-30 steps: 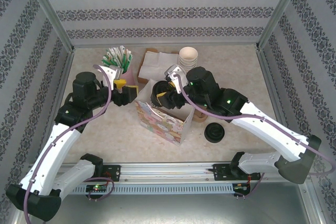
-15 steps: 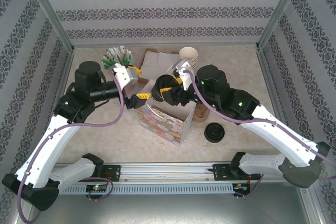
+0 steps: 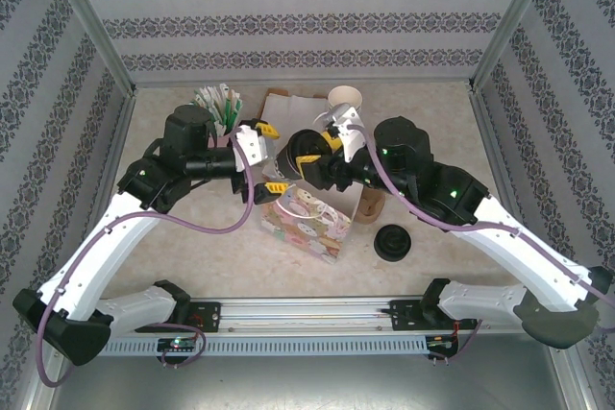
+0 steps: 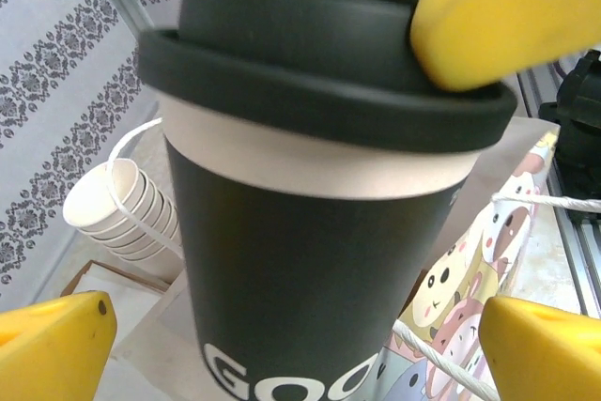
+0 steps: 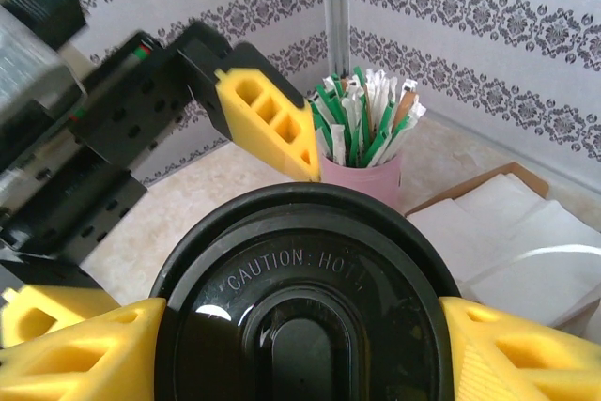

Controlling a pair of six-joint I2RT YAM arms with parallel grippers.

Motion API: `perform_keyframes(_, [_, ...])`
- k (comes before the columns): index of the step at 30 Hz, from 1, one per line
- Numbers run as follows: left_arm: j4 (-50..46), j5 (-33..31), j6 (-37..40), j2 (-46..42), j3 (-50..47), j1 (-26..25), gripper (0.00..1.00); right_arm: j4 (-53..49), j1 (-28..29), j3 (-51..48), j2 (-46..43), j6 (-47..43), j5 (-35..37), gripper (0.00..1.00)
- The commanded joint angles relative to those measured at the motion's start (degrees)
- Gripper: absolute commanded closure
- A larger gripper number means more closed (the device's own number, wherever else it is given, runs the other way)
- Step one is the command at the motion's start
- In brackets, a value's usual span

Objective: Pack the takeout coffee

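Hanging by its lid (image 5: 282, 232) in the clamped right pincer (image 5: 300, 349), the coffee (image 4: 310, 260) could be shed above the bag (image 3: 306, 226); left pincer (image 3: 270, 158) gapes.

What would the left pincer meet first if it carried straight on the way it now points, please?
Most likely the dark, cream-banded paper cup with a round black plastic lid, gripped at its lid by the right pincer. It sits ahead between the open fingers of the left pincer; how near is unclear.

Takeout coffee (image 4: 310, 251) dark with cream band; straw holder (image 5: 362, 182) pink; bag (image 3: 309, 229) pastel cartoon-print
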Motion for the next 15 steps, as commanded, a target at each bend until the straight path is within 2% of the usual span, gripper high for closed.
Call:
perform_keyframes(1, [3.46,-2.32,0.43,-0.62,1.66,-0.69,0.0,2.01,0.36,2.18,-0.81,0.86,-0.76,0.49])
perform_keyframes(7, [8.36,-1.62,-3.5,-2.8,1.08,-0.69,0.0,2.05,0.63,2.43,-0.97,0.96,-0.49,0.49])
perform_keyframes(15, [5.89,0.61,-3.14,-0.34,2.59,-1.15,0.0,1.91,1.14,3.42,-2.04,1.18,-0.75,0.49])
